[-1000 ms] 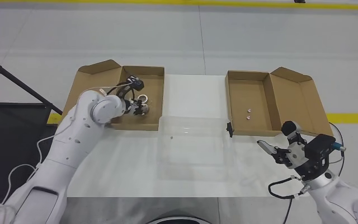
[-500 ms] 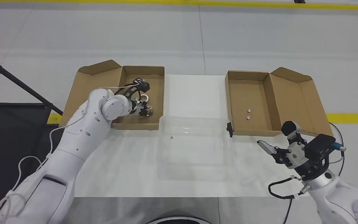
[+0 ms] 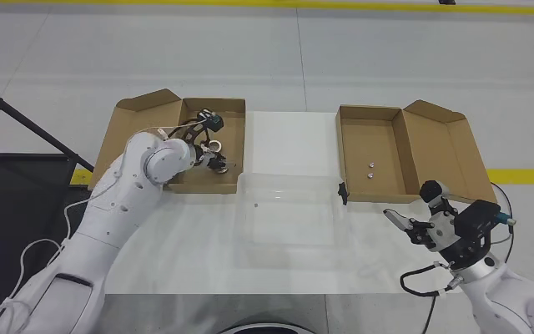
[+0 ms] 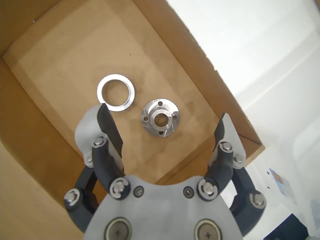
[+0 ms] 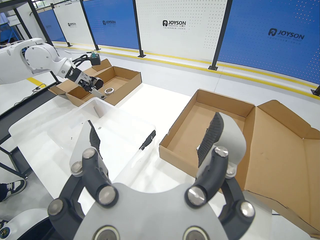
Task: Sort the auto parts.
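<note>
Shiny four-holed flange point(image 4: 169, 127), flat ring point(image 4: 132, 93) beside it, left claw point(image 4: 163, 110) and right claw point(image 5: 153, 119) spread empty

White table point(image 3: 284, 134): left cardboard box point(image 3: 232, 125), clear bin point(image 3: 288, 225), right cardboard box point(image 3: 371, 138).

left gripper point(image 4: 163, 110) drifts inside the cardboard box point(image 4: 62, 51)
it slides a little toward the box wall nearest the table's middle, and the arm's elbow swings in closer behind it.

Shiny machined metal flange point(image 4: 160, 120) and ring point(image 4: 116, 92) — matt cardboard box point(image 4: 62, 51)
</note>
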Robot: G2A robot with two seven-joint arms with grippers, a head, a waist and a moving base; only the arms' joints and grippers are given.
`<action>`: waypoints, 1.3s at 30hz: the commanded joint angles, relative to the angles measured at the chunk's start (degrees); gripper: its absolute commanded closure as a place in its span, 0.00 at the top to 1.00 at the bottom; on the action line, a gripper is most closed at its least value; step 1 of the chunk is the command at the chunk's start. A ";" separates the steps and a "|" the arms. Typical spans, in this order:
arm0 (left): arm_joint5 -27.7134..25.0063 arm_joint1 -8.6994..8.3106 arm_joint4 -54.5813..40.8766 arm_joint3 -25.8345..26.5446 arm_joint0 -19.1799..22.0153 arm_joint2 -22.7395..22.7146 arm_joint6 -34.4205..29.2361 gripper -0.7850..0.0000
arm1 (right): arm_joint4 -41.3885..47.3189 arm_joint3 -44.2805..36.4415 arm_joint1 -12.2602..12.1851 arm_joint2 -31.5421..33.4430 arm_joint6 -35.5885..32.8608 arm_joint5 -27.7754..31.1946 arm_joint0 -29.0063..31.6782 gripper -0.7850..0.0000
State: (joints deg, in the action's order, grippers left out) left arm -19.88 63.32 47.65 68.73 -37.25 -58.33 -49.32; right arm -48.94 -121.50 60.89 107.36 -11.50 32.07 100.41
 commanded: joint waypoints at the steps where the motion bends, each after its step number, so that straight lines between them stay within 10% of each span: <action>1: -0.01 -1.02 0.85 6.23 -3.67 -2.91 1.67 1.00 | 0.00 0.00 0.02 -0.09 0.08 -0.31 -0.05 1.00; 10: 2.73 -4.02 9.53 28.06 -20.45 -13.23 12.73 1.00 | -2.04 1.27 0.25 -1.82 -0.60 -6.65 -2.41 1.00; 22: 5.71 -5.11 13.90 40.07 -38.36 -22.58 31.09 1.00 | -2.51 8.04 0.51 -5.03 2.04 -10.06 -8.92 1.00; 39: 5.58 -5.10 14.01 41.72 -42.69 -24.66 36.88 1.00 | -2.10 8.58 0.57 -5.11 2.44 -10.53 -9.30 1.00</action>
State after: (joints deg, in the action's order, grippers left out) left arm -14.30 58.22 61.66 110.45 -79.93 -82.99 -12.44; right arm -51.05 -112.92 61.45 102.26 -9.06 21.53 91.11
